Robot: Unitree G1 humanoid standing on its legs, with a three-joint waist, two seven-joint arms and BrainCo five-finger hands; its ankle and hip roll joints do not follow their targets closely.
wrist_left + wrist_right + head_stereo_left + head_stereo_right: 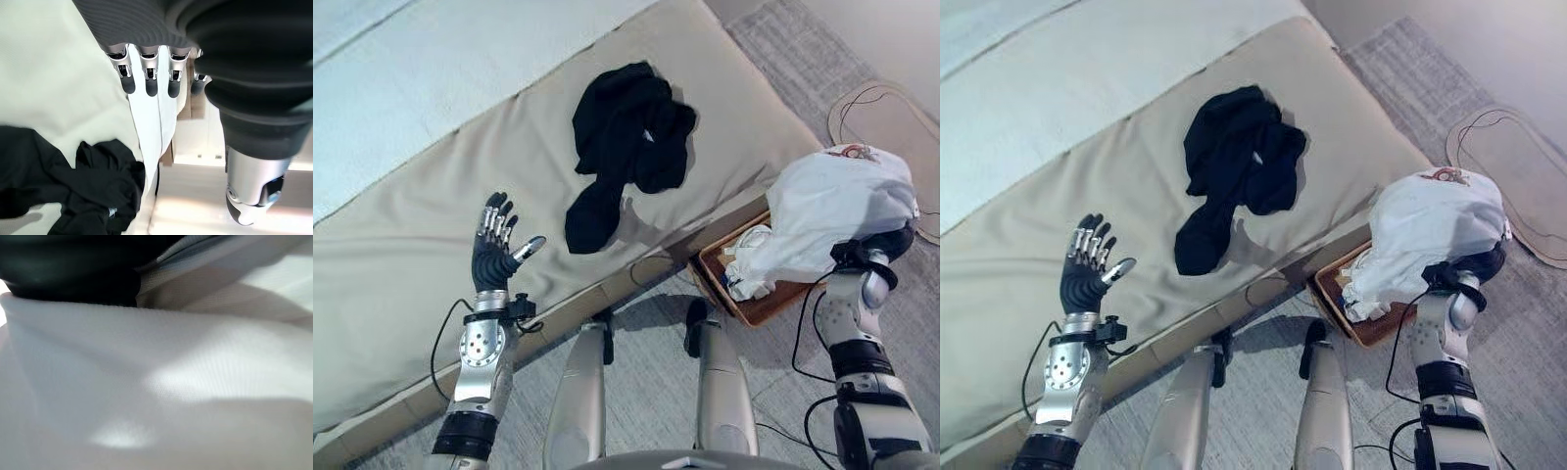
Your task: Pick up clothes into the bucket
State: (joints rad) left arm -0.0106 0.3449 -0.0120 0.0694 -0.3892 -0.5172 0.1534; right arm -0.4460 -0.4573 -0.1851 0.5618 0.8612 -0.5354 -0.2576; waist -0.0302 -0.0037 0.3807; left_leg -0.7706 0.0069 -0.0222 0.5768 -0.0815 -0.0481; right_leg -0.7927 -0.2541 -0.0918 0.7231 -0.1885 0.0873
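A crumpled black garment (pixel 626 137) lies on the beige mattress (pixel 401 284), toward its far right part. My left hand (pixel 492 257) is raised over the mattress near its front edge, open, fingers straight, holding nothing; the black garment (pixel 98 181) lies beyond it. A white garment (pixel 832 211) is draped over my right hand (pixel 886 245) and hangs above and into a brown bucket (pixel 759 311) on the floor beside the mattress. The white cloth (pixel 171 382) covers that hand in the right wrist view.
The mattress rests on a low frame with a wooden edge (pixel 607 294). A pale blue sheet (pixel 431 69) lies along its far side. A beige rug (pixel 891 117) with a thin cord lies on the grey floor at the right.
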